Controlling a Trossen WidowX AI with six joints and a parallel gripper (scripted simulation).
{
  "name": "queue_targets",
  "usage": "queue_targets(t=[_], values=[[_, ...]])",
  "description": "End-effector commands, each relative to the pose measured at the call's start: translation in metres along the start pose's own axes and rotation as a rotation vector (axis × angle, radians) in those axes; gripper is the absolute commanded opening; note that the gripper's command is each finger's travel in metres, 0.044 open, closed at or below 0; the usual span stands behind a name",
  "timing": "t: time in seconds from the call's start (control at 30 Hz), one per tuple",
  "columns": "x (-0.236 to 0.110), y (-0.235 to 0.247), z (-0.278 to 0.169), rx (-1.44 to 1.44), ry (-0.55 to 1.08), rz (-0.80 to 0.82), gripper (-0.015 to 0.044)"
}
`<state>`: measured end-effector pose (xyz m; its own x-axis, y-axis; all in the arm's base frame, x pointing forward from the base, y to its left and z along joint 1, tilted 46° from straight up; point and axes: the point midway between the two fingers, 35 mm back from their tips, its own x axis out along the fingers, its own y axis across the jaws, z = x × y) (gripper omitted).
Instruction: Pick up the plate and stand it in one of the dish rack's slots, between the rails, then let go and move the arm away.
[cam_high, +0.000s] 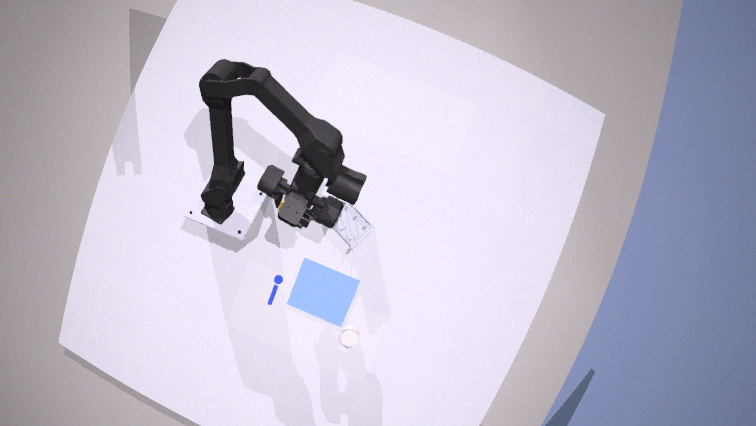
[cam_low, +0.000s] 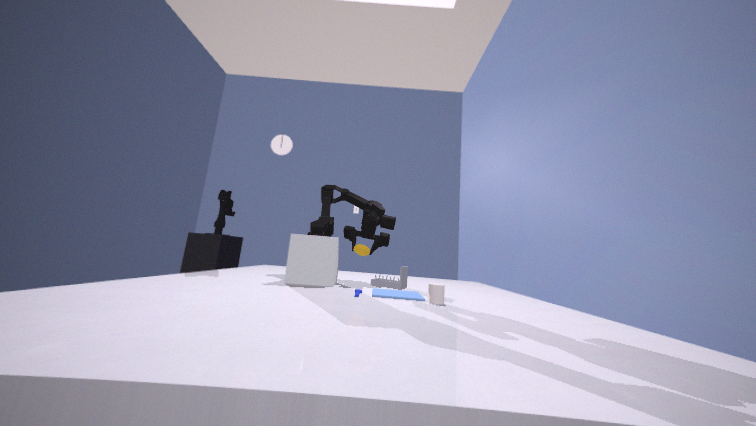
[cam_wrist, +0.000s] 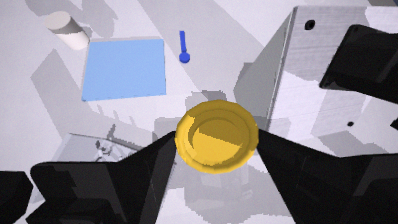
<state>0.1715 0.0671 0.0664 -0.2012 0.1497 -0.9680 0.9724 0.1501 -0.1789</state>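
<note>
A round yellow plate (cam_low: 361, 250) (cam_wrist: 217, 136) is held by opposite edges between the fingertips of my gripper (cam_low: 362, 250) (cam_wrist: 215, 134), which is shut on it. The plate is tilted and high above the table; in the top view the arm hides nearly all of it. The grey dish rack (cam_high: 355, 226) (cam_low: 387, 283) (cam_wrist: 80, 145) stands on the table, below and to the right of the gripper in the exterior view. In the wrist view the rack is at the lower left, partly hidden by a finger.
A light blue mat (cam_high: 323, 292) (cam_low: 397, 294) (cam_wrist: 124, 69) lies near the rack. A blue spoon-like thing (cam_high: 272, 294) (cam_low: 358, 292) (cam_wrist: 183, 45) lies beside it. A pale cup (cam_high: 348, 337) (cam_low: 436, 294) (cam_wrist: 70, 32) stands by the mat's corner. The arm's white base block (cam_low: 312, 260) (cam_wrist: 295, 75) is near the gripper.
</note>
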Motion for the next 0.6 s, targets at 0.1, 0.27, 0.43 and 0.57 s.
queue_targets(t=[0.1, 0.27, 0.43, 0.57], values=[[0.01, 0.004, 0.002, -0.069, -0.134, 0.049, 0.0], [0.016, 0.007, 0.002, -0.123, -0.226, 0.093, 0.0], [0.021, 0.011, 0.002, -0.174, -0.313, 0.145, 0.0], [0.023, 0.015, 0.0, -0.214, -0.379, 0.192, 0.0]])
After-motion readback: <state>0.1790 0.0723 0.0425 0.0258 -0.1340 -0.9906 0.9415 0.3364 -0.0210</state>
